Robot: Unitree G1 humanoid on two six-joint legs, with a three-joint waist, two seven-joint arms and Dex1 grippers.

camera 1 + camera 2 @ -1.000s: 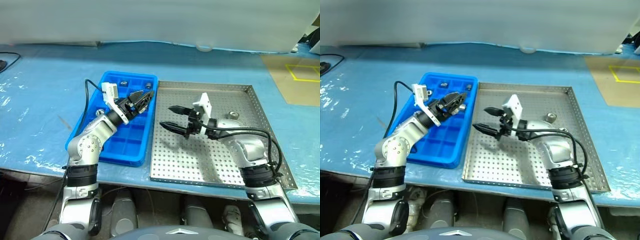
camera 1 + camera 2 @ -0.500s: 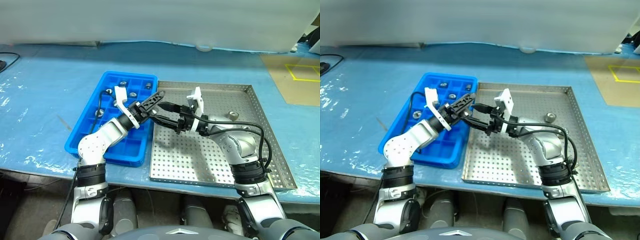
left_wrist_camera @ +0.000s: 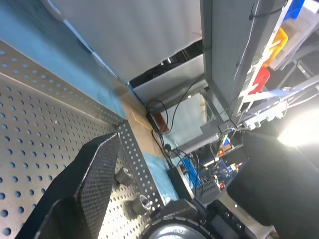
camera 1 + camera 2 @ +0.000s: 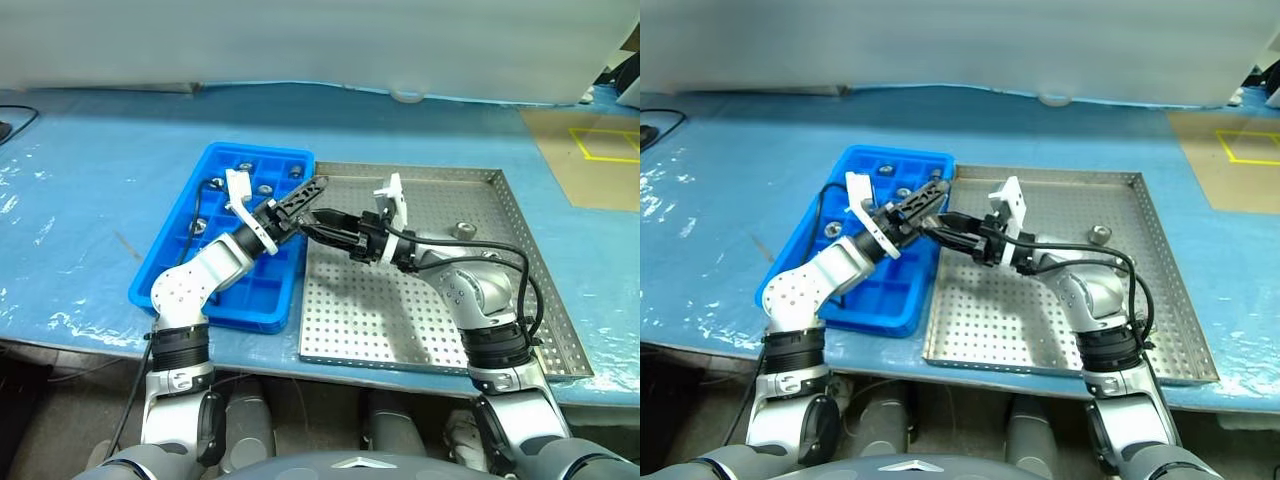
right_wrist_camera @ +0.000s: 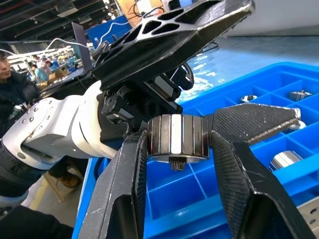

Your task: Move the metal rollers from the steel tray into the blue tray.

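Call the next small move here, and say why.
Probably back the open left gripper clear first. The right gripper is shut on a metal roller, with the blue tray and its compartments just below. A left finger overhangs the roller closely, so carrying or lowering it now risks a knock.

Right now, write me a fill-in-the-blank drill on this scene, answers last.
1. The right gripper is shut on a metal ____.
2. The left gripper has its fingers ____.
3. Rollers lie loose on the perforated floor of the ____ tray.
4. Several rollers sit in compartments of the ____ tray.

Answers: roller; open; steel; blue
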